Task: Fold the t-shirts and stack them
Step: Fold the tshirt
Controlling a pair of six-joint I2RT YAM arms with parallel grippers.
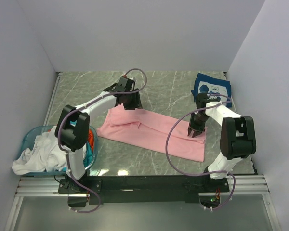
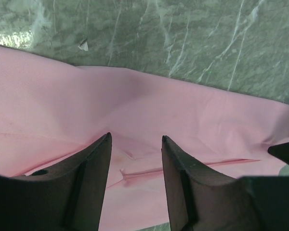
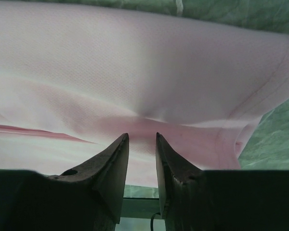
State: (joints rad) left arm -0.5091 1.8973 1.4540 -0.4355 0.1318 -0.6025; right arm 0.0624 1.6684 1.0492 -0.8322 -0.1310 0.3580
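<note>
The pink t-shirt (image 1: 154, 132) lies spread in the middle of the table (image 1: 173, 89), the right end effector (image 3: 142, 135) is partly open at its right end, and the left end effector (image 2: 135, 138), released over the left end, should pinch there before both lift evenly.
</note>
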